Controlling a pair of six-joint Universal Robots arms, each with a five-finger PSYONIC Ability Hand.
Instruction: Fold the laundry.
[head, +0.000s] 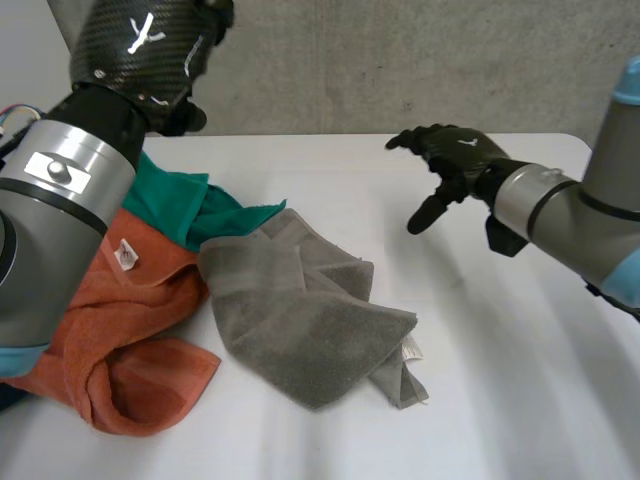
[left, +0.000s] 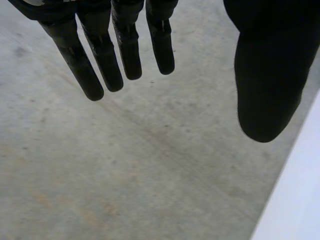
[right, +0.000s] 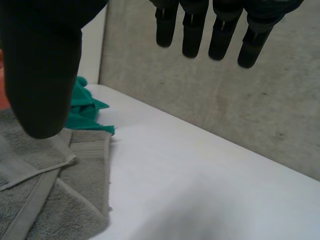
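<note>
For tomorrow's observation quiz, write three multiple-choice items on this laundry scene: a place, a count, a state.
1. Which towel lies nearest the middle of the table? A orange; B grey; C green.
2. How many towels are there? A two; B three; C four.
3. The right hand is: A open, empty; B shut on a towel; C pressing a towel.
Answers: 1 B, the grey towel lies centrally, the orange towel and green towel nearer the left arm. 2 B, those three. 3 A, its fingers hang straight above bare table.
</note>
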